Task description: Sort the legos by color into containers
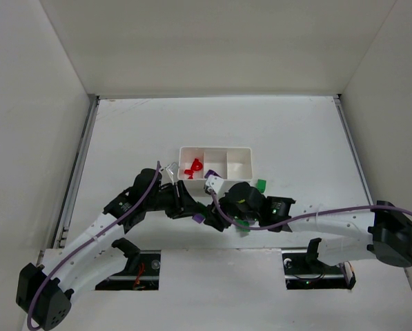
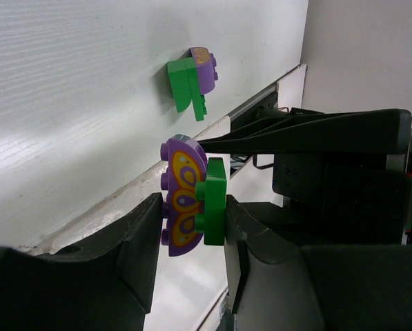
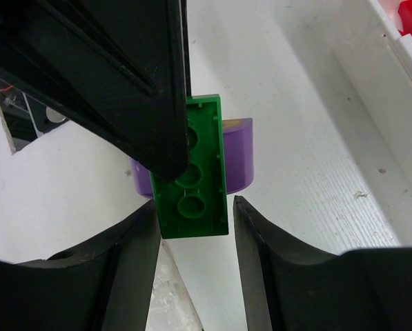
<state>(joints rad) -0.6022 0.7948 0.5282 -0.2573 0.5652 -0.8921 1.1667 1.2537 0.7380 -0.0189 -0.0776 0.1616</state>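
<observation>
Our left tool point(image 2: 192, 221) was clamped on a pair point(image 2: 192, 200), a purple piece stuck to a green brick, with one finger on each face. The right tool point(image 3: 193, 210) faced it head-on. Its fingers stood close on either side of the green brick point(image 3: 199, 200), but we could not tell whether they pressed it. Past the left tool's tips a second pair point(image 2: 192, 77) lay on the desk point(image 2: 67, 103). Just beyond both tools sat the tray point(image 1: 240, 149), with a red lego point(image 1: 193, 167) in its left compartment and a purple one point(image 1: 211, 172) in the middle.
</observation>
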